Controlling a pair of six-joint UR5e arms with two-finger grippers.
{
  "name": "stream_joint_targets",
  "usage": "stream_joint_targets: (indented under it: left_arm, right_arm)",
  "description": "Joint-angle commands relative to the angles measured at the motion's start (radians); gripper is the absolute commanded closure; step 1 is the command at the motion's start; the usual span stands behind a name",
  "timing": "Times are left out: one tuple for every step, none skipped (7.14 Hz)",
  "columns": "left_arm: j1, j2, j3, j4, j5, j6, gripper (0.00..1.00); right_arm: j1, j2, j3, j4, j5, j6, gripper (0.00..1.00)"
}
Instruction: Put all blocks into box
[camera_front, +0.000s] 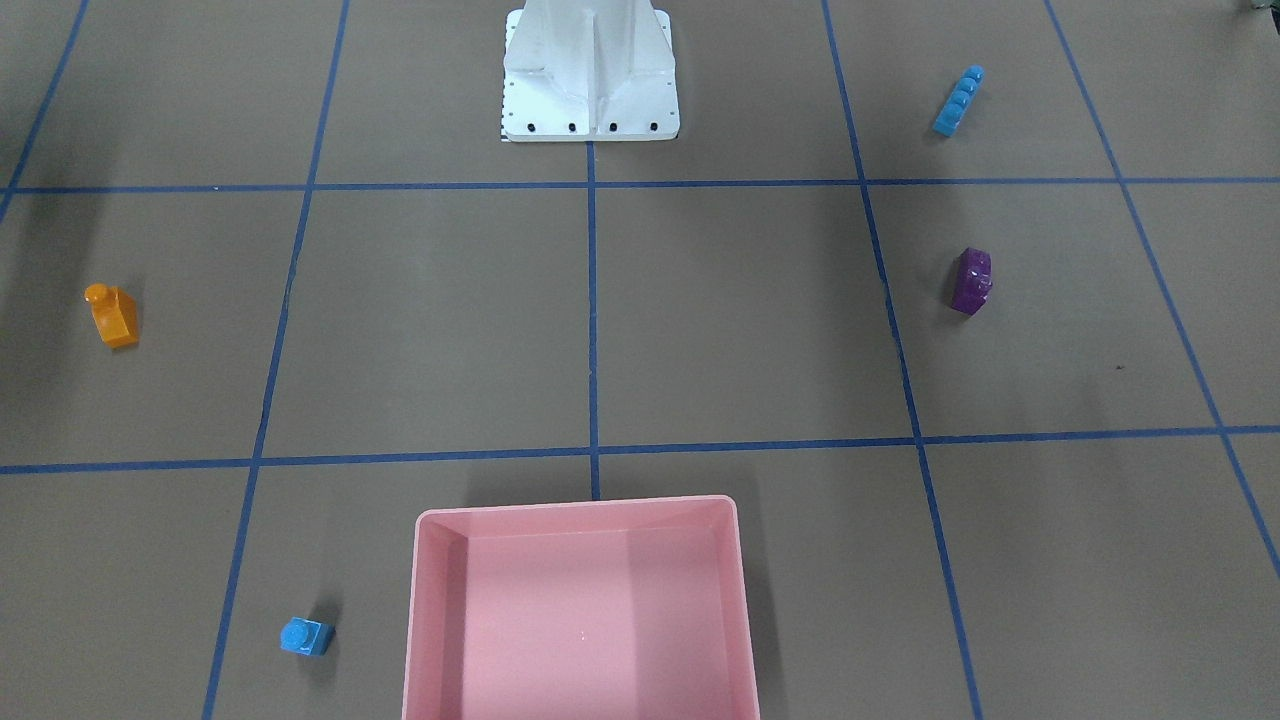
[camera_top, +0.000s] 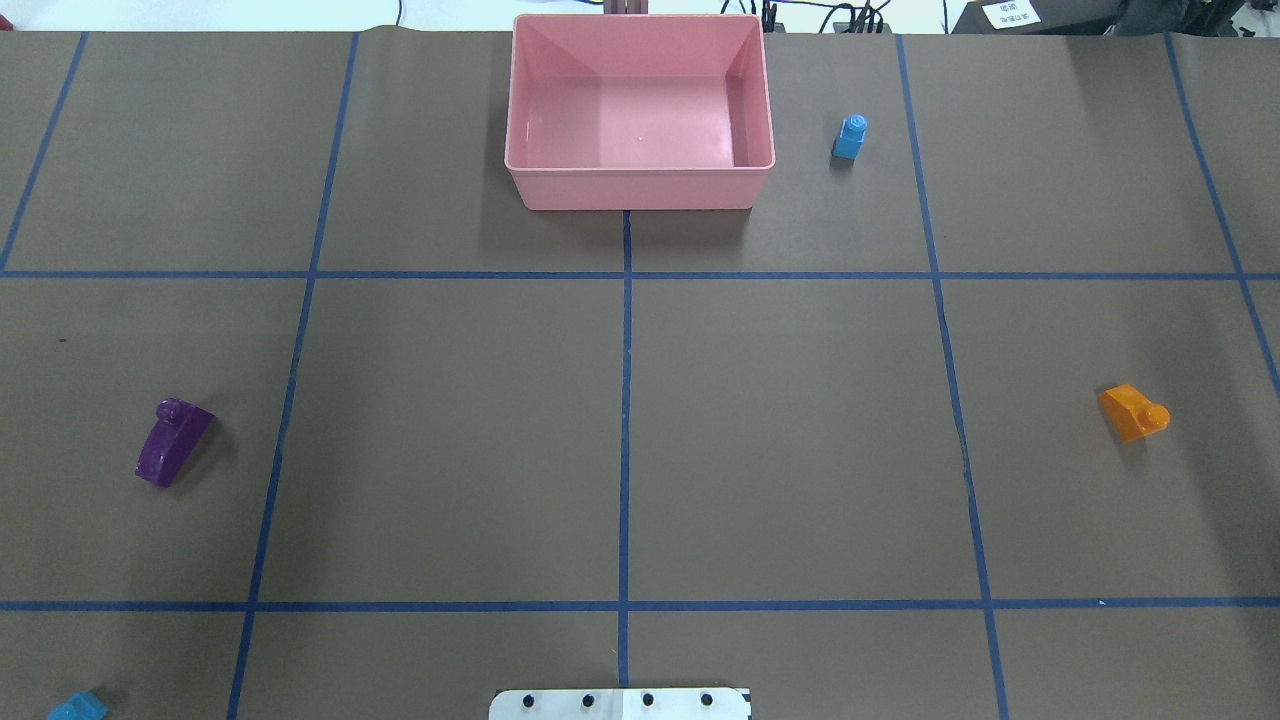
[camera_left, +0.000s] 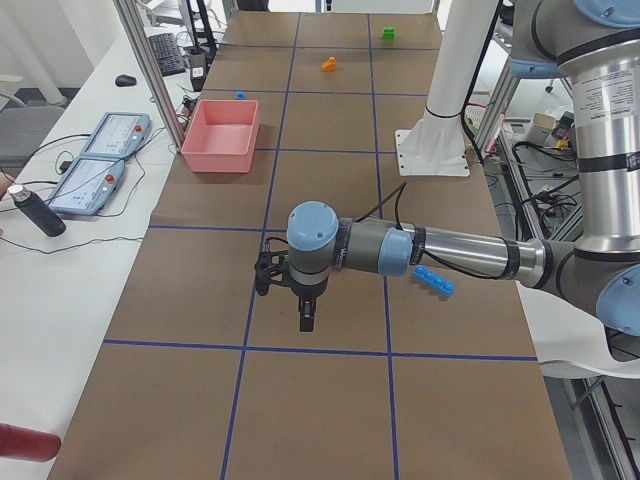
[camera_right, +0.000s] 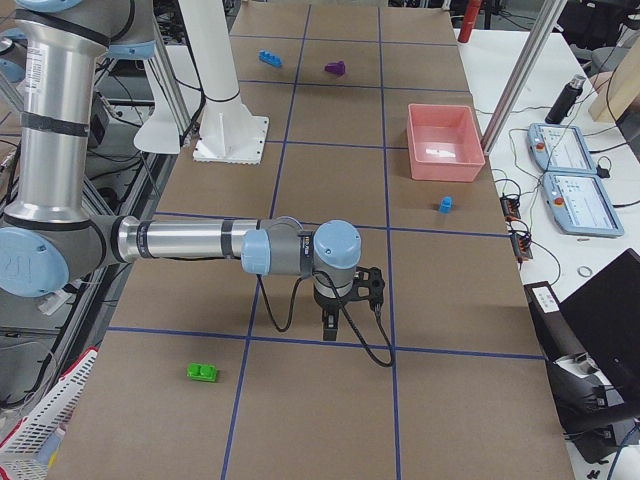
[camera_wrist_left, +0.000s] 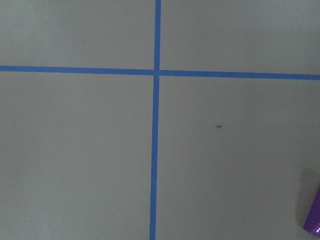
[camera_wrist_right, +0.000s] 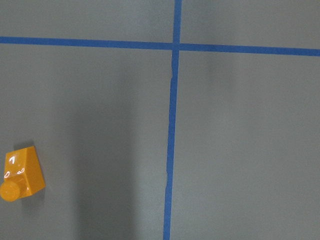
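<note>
The pink box (camera_top: 640, 188) stands empty at the table's far middle. The small blue block (camera_top: 850, 137) sits just right of it. The orange block (camera_top: 1133, 413) lies at the right and shows in the right wrist view (camera_wrist_right: 20, 175). The purple block (camera_top: 173, 441) lies at the left; its edge shows in the left wrist view (camera_wrist_left: 314, 220). The long light-blue block (camera_top: 78, 708) is near left. The green block (camera_right: 203, 372) lies near the right end. My left gripper (camera_left: 305, 320) and right gripper (camera_right: 330, 325) hang over bare table; I cannot tell whether they are open or shut.
The white robot base (camera_front: 590, 90) stands at the table's near middle edge. Blue tape lines grid the brown table. Two teach pendants (camera_left: 100, 150) and a dark bottle (camera_left: 38, 213) lie on the white side table beyond the box. Aluminium frame posts stand by it.
</note>
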Motion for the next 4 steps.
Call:
stream_joint_targets:
  left_arm:
    - [-0.002, 0.001, -0.006, -0.004, -0.009, -0.002, 0.0]
    - [0.0, 0.0, -0.005, -0.008, -0.009, -0.004, 0.0]
    - [0.002, -0.002, -0.005, -0.01, -0.009, -0.002, 0.0]
    - [0.003, 0.001, -0.006, -0.022, -0.009, -0.002, 0.0]
  right_arm:
    - [-0.001, 0.001, 0.0, 0.006, 0.0, -0.002, 0.0]
    - [-0.001, 0.001, -0.015, 0.007, -0.003, -0.002, 0.0]
    - [-0.001, 0.001, -0.017, 0.008, -0.003, -0.002, 0.0]
    - [-0.001, 0.001, -0.017, 0.006, 0.0, -0.002, 0.0]
